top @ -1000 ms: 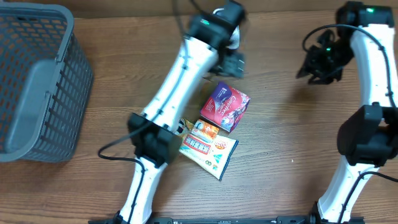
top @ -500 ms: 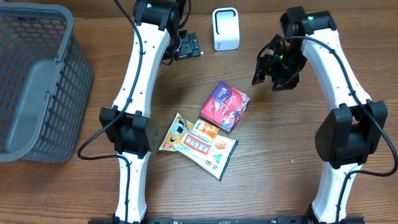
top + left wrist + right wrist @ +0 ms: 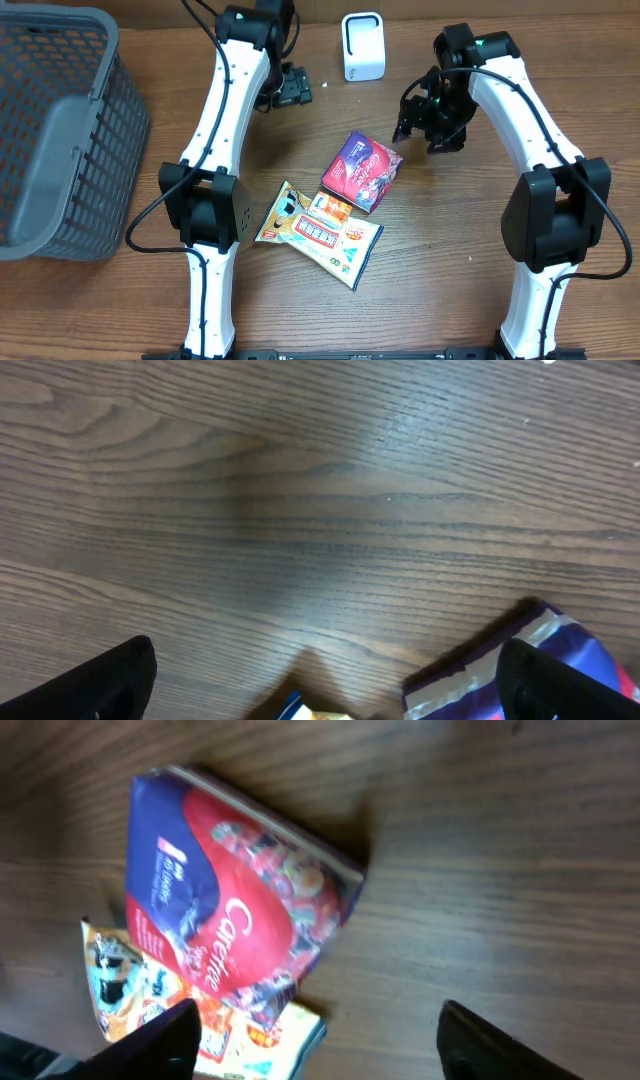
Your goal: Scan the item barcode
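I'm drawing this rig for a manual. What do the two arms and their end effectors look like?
Both the left arm and right arm have white tubular links joined by bulky black joint housings, with thin black cables looping alongside. A small green light glows on the right arm's upper joint. The left end effector and right end effector are all black.

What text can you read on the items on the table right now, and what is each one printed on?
"Carefree": white script on the red face of the purple and red pack, clear in the right wrist view.
Small white print on that pack's purple side: too small to read.
Print on the flat orange and yellow packets: too blurred to read.
On the white scanner: no readable marking.
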Controlling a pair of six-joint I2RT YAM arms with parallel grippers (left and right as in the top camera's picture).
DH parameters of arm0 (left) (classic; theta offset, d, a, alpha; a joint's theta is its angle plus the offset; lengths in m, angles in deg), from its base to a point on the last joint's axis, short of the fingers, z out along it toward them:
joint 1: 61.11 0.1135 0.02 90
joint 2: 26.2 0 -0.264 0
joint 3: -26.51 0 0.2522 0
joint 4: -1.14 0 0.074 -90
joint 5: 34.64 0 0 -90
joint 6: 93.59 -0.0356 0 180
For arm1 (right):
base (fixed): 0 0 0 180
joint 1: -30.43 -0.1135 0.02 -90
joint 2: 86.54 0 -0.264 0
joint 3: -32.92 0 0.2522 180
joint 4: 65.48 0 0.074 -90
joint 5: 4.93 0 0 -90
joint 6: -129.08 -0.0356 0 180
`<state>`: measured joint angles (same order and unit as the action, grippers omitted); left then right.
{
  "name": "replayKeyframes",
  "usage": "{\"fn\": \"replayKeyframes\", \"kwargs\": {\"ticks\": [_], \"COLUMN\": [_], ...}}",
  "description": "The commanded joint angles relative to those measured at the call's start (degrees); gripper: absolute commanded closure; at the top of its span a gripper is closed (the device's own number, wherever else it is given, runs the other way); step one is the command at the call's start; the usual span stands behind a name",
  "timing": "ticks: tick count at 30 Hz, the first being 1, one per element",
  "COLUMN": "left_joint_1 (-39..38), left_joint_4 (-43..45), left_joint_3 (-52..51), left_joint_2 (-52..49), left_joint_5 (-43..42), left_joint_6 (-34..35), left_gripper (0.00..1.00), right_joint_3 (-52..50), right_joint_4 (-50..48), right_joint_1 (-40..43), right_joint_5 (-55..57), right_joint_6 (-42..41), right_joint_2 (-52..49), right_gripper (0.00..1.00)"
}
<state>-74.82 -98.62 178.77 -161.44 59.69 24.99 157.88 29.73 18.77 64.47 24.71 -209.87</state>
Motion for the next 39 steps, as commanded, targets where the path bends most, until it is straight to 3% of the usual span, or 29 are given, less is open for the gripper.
{"fn": "replayKeyframes", "kwargs": {"ticks": [1, 3, 13, 23, 27, 39], "left_joint_1": [0.3, 0.3, 0.3, 0.8, 1.5, 2.9], "left_joint_4": [0.6, 0.9, 2.2, 2.0, 1.6, 0.6], "left_joint_3": [-0.6, -0.6, -0.7, -0.8, -0.8, -0.8], "left_joint_2": [-0.4, -0.4, -0.5, -0.4, -0.4, -0.4], "left_joint_5": [1.0, 1.0, 1.0, 1.0, 1.0, 1.2], "left_joint_6": [0.8, 0.8, 0.8, 0.8, 0.8, 0.6], "left_gripper": [0.0, 0.0, 0.0, 0.0, 0.0, 0.0], "right_joint_3": [-0.2, -0.2, -0.2, -0.3, -0.3, -0.3], "right_joint_4": [-1.9, -3.6, -4.1, -2.3, 2.0, 10.7], "right_joint_1": [-0.1, -0.1, -3.5, -7.2, -7.6, -12.5], "right_joint_5": [-0.3, -0.6, -0.8, 6.0, 11.8, 21.0], "right_joint_6": [-0.7, -1.0, -8.6, -20.0, -24.7, -26.9], "right_joint_2": [0.1, 0.1, 0.1, 0.1, 0.1, 6.3], "right_gripper": [0.24, 0.31, 0.3, 0.32, 0.33, 0.33]}}
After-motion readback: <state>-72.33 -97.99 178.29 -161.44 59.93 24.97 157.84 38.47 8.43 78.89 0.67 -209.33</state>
